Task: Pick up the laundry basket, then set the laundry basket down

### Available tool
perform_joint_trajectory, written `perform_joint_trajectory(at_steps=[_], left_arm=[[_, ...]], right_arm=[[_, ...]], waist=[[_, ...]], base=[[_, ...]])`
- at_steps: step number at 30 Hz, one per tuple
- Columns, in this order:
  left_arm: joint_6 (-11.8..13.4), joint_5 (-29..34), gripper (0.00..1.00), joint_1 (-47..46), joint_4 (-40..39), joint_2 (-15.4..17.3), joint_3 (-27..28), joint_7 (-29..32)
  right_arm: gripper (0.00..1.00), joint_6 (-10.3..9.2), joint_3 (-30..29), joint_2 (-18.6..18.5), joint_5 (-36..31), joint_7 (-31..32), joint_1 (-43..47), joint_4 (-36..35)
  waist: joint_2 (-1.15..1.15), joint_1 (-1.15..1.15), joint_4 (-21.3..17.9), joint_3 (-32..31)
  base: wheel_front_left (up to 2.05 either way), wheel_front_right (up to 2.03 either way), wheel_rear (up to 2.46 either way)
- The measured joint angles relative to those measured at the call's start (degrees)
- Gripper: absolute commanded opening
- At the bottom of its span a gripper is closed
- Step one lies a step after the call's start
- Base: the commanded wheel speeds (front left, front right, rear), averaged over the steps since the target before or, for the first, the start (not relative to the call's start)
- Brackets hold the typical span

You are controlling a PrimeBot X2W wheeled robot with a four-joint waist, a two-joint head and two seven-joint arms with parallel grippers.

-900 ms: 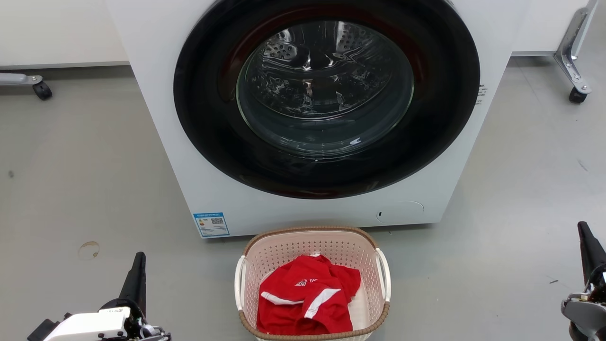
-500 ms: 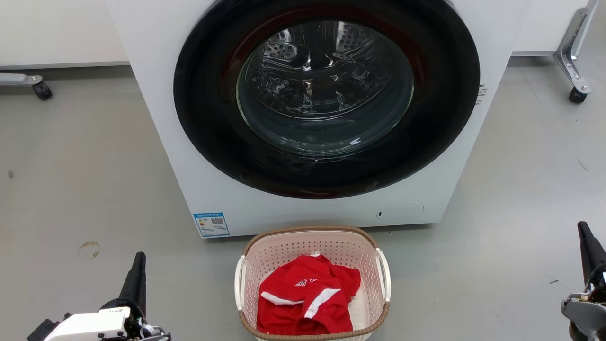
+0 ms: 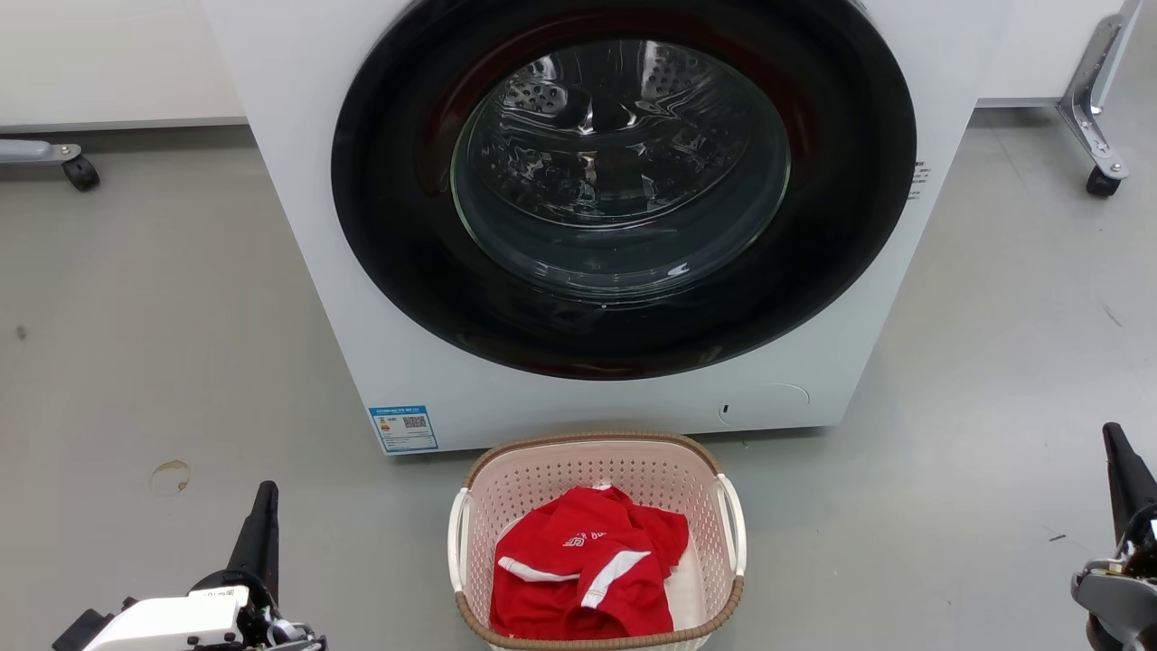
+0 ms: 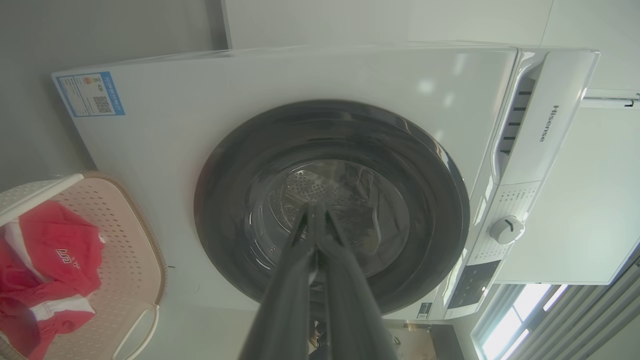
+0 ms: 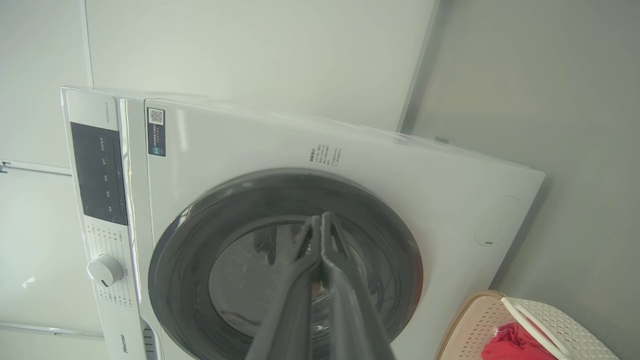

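Observation:
The pale pink laundry basket (image 3: 696, 488) with its brown rim and two white side handles sits on the floor just before the washer, holding a red and white garment (image 3: 587, 570). In the left wrist view the laundry basket (image 4: 135, 250) lies at the left edge; in the right wrist view the laundry basket (image 5: 475, 325) is at the bottom right. My left gripper (image 3: 265, 497) is low at the left, shut and empty, well apart from the basket. My right gripper (image 3: 1114, 438) stands at the far right, shut and empty. Both pairs of fingers (image 4: 316, 210) (image 5: 320, 220) meet at the tips.
A white front-loading washer (image 3: 362, 344) with a shut, dark-ringed glass door (image 3: 624, 172) rises right behind the basket. Castor wheels (image 3: 81, 172) (image 3: 1103, 181) of metal frames stand at the far left and far right. Grey floor spreads on both sides of the basket.

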Motion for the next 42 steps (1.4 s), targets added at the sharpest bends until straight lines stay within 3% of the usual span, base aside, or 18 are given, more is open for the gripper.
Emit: perform_joint_trajectory(at_steps=[30, 31, 36, 42], left_arm=[[0.0, 0.0, 0.0, 0.0, 0.0, 0.0, 0.0, 0.0], [0.0, 0.0, 1.0, 0.0, 0.0, 0.0, 0.0, 0.0], [0.09, -0.03, 1.0, 2.64, 2.47, -0.96, -0.25, -0.11], [0.09, -0.03, 1.0, 2.92, 1.99, -0.89, -0.62, -1.13]], right_arm=[[0.0, 0.0, 0.0, 0.0, 0.0, 0.0, 0.0, 0.0], [1.0, 0.0, 0.0, 0.0, 0.0, 0.0, 0.0, 0.0], [1.0, -0.08, 0.8, 2.42, -0.01, -0.04, 2.74, 2.26], [1.0, -0.08, 1.68, 2.26, -0.36, -0.71, 2.68, 2.0]], waist=[[0.0, 0.0, 0.0, 0.0], [0.0, 0.0, 0.0, 0.0], [0.0, 0.0, 0.01, 0.01], [0.0, 0.02, 0.0, -0.07]], base=[[0.0, 0.0, 0.0], [0.0, 0.0, 0.0], [0.0, 0.0, 0.0], [0.0, 0.0, 0.0]])
